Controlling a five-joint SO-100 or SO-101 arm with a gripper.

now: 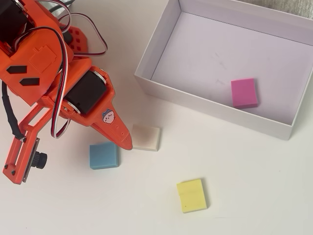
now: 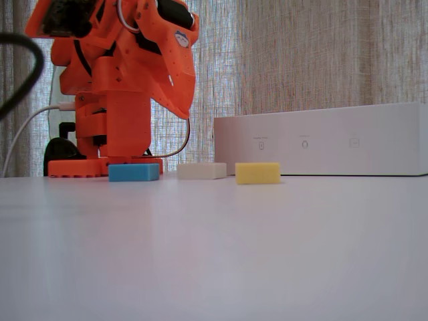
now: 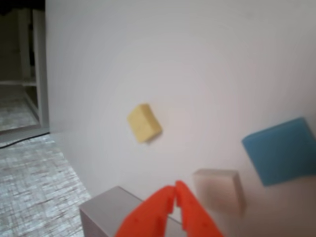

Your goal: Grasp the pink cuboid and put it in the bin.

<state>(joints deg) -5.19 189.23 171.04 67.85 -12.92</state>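
Observation:
The pink cuboid lies flat on the pale floor of the bin, near its front wall, in the overhead view. From the side the bin is a long white box and the cuboid inside it is hidden. My orange gripper is well left of the bin, raised above the table, its tip over the gap between a blue block and a cream block. In the wrist view the gripper has its two fingertips pressed together with nothing between them.
Three loose blocks lie on the white table: a blue block, a cream block and a yellow block. The arm's orange base stands at the back left. A window curtain hangs behind the table.

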